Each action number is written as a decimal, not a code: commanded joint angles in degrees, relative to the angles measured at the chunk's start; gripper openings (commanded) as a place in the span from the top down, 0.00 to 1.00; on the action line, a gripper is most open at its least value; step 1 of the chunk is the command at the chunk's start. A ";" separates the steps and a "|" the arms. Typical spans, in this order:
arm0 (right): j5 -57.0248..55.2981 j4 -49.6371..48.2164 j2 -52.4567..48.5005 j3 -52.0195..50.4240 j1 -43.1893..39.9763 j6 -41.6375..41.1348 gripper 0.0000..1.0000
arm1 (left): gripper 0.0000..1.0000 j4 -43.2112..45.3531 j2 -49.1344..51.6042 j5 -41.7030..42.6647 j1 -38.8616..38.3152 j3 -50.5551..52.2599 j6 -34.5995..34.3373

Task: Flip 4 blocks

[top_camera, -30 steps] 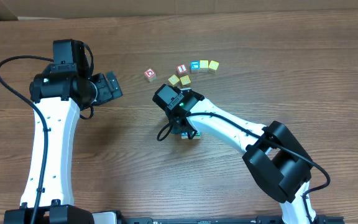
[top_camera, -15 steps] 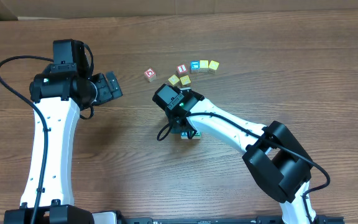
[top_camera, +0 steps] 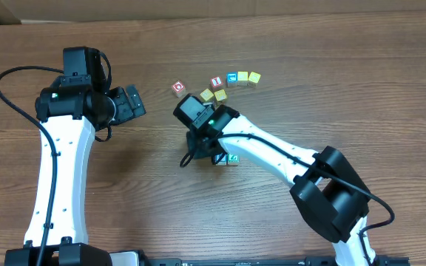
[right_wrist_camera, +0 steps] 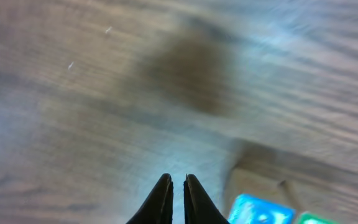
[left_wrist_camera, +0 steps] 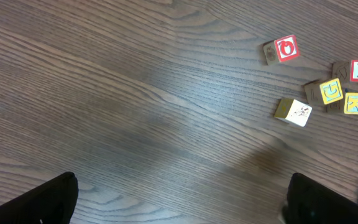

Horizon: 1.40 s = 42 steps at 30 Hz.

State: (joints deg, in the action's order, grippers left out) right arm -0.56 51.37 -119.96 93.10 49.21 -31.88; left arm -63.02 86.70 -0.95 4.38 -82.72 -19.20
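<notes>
Since a second ago the right arm's wrist has swung up and left, toward the red "O" block (top_camera: 178,89). This uncovers the green block (top_camera: 233,157), which lies right beside the blue block (top_camera: 219,159). From overhead, both sit well below the red "I" cube (top_camera: 216,81). The left arm has not moved.

The "O" block lies left of the "I" cube, red face up and apart from its neighbours. The whitish block (left_wrist_camera: 294,112), one yellowish side showing, lies below and left of the "I" cube, near the yellow cubes (left_wrist_camera: 331,91); from overhead the right wrist hides it. The blue and green faces are too blurred in the right wrist view to read a letter.

The right pincer (right_wrist_camera: 178,180) has its fingers all but together with nothing between them. It hangs over bare bench (right_wrist_camera: 73,93) near the blue block and seems not to touch it. The left pincer (left_wrist_camera: 182,186) stands wide apart and empty, well left of the "I" cube.
</notes>
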 commanded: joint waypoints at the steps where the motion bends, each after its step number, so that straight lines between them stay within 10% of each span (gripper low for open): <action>1: 0.04 -0.04 -0.07 0.87 1.77 0.55 0.91 | 0.00 -0.13 0.48 -0.57 0.11 -0.63 -0.52; 42: -10.19 2.84 -0.09 -3.10 3.19 -1.79 0.96 | 0.00 -0.11 0.48 -0.57 0.11 -0.63 -0.52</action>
State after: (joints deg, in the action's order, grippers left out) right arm -8.36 53.67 -119.96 90.35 52.51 -33.06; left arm -63.05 86.70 -0.95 4.38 -82.72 -19.20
